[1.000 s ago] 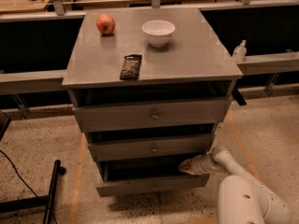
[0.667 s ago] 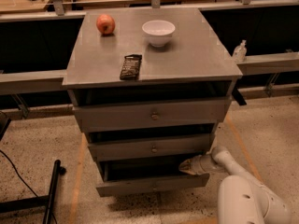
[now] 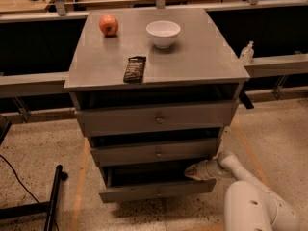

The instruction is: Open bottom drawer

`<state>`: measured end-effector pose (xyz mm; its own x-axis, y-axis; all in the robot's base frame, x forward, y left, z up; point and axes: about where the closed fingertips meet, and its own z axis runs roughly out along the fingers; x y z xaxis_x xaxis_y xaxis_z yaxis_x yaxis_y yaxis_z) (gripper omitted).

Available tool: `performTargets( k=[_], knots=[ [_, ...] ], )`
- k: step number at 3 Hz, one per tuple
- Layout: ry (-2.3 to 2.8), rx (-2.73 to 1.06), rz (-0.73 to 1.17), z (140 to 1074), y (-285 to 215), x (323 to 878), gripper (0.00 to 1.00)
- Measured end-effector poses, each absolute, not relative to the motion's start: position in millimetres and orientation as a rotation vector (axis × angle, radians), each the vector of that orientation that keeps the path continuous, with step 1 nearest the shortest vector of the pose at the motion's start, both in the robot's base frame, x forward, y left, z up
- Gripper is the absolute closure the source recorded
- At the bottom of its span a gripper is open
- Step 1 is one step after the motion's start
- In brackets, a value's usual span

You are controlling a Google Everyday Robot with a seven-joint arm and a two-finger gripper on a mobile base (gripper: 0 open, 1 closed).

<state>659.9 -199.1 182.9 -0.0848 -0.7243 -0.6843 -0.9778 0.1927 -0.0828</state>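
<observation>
Moved: nothing you can see since a second ago; gripper point(image 3: 192, 171) and bottom drawer point(image 3: 156, 190) sit as before.
Gripper: at 4 o'clock in your view, against the drawer's upper right edge; clenched or released, you cannot tell.
Drawer: at 6 o'clock, lowest of three, standing partly out.
Cabinet top point(image 3: 202, 61): apple point(image 3: 109, 25), white bowl point(image 3: 163, 33), dark packet point(image 3: 135, 69).
</observation>
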Motion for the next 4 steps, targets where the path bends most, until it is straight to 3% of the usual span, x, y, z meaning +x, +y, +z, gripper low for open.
performTargets(
  k=[1, 2, 4],
  knots=[
    [1.869, -1.589, 0.541, 182.9, -199.1, 659.9, 1.0],
    [1.869, -1.589, 0.541, 182.8, -199.2, 659.8, 0.82],
    [1.869, -1.589, 0.541, 182.7, -198.9, 659.7, 0.36]
  ],
)
